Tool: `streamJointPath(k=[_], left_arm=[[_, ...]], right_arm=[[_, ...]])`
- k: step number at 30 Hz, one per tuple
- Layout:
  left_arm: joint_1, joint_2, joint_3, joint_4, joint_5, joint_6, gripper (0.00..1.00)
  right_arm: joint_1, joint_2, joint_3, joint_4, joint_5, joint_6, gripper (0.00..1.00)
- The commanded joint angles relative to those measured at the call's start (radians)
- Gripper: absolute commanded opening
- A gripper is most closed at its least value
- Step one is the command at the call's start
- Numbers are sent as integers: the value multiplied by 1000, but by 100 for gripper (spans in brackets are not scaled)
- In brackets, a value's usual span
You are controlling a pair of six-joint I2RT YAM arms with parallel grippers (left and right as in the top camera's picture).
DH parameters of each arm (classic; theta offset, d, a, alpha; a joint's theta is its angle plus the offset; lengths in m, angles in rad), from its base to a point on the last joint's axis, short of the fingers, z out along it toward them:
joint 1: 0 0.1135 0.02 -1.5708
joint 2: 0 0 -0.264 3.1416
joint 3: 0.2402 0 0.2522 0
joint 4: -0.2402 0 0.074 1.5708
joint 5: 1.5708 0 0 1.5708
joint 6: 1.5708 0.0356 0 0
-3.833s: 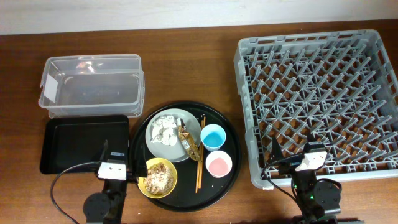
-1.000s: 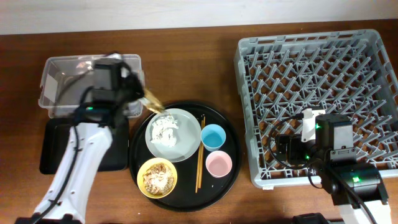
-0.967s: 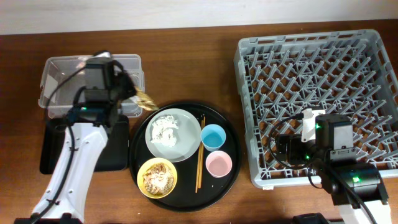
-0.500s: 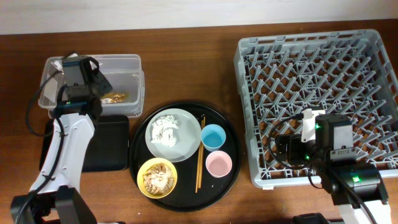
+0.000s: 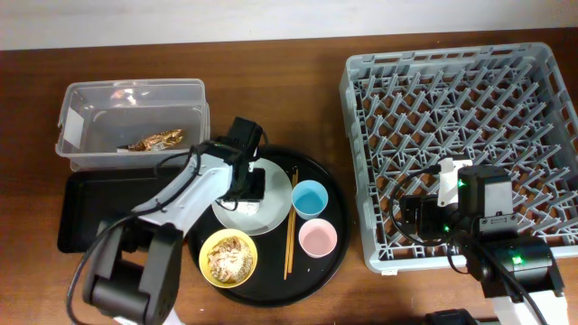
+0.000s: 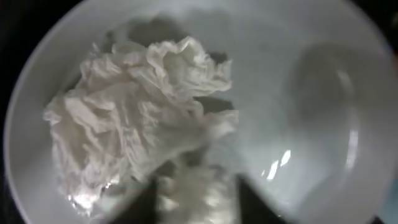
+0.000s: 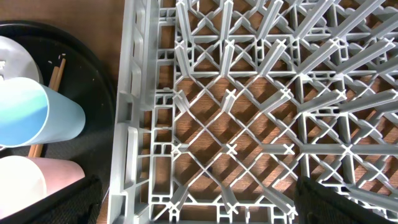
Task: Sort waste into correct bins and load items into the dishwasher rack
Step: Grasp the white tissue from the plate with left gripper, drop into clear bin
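My left gripper (image 5: 246,185) is down on the pale plate (image 5: 275,206), its fingers (image 6: 149,208) closed on either side of the crumpled white napkin (image 6: 137,118), which fills the gap between them. The gold wrapper (image 5: 155,140) lies in the clear tub (image 5: 90,108). The yellow bowl (image 5: 228,257) holds food scraps. A blue cup (image 5: 310,198), a pink cup (image 5: 318,238) and the chopsticks (image 5: 290,235) sit beside the plate. My right gripper (image 5: 414,217) hangs open and empty over the front-left corner of the grey rack (image 5: 470,117).
The shallow black rectangular tray (image 5: 99,212) lies in front of the tub. Plate, bowl, cups and chopsticks all rest on a large round black tray (image 5: 334,262). The right wrist view shows the rack wall (image 7: 130,124) with the blue cup (image 7: 31,115) just left of it.
My left gripper left the wrapper in the clear tub, swung right to the plate and came down over the napkin. The right arm has turned its gripper over the same spot.
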Motion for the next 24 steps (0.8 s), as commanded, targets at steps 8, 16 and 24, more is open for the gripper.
streamJointPath(k=[8,16,24], left_arm=[[45,-142,134,-89,-19,14,0],[340,-253,173,169,-173,14,1],[358,-220,173,140,45,15,64]], right_arm=[[5,-2,17,-5,-2,0,99],[5,-1,17,-5,-2,0,99],[5,-2,17,-7,-2,0,99]])
